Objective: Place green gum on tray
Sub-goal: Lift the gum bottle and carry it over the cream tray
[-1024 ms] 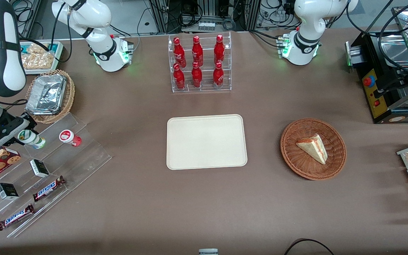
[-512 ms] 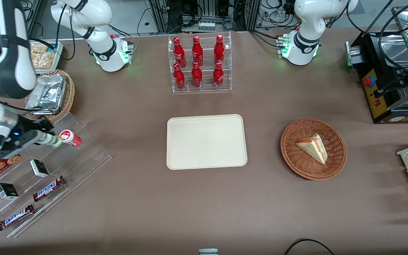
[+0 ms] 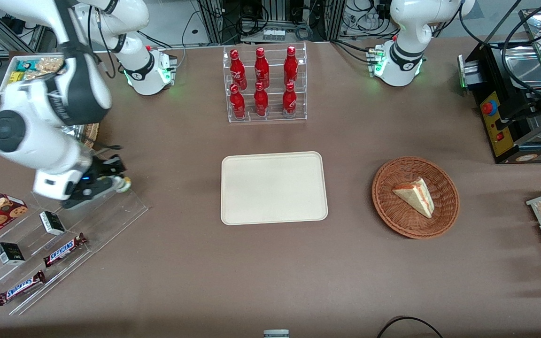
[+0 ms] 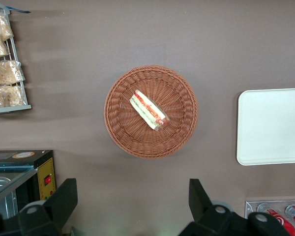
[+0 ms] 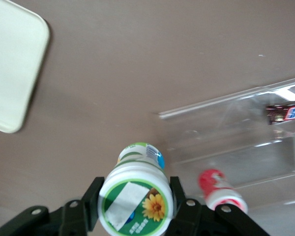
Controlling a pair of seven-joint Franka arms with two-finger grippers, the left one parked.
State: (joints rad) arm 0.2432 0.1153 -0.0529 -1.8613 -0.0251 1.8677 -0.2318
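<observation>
Brown bench (image 3: 186, 263) holds the tray (image 3: 274, 188); the end effector (image 5: 134, 206) pinches the green gum (image 5: 136, 199) above the bench, near the clear rack (image 3: 87, 220).

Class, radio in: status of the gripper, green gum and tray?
Gripper shut on green gum, held above acrylic shelf. Tray bare. Nothing blocking the way.

Tool (image 3: 119, 180) with gum (image 5: 136, 201) above the rack (image 3: 111, 213) edge — tray (image 3: 274, 188) mid-desk, basket (image 3: 415, 197) toward the parked arm's end.
</observation>
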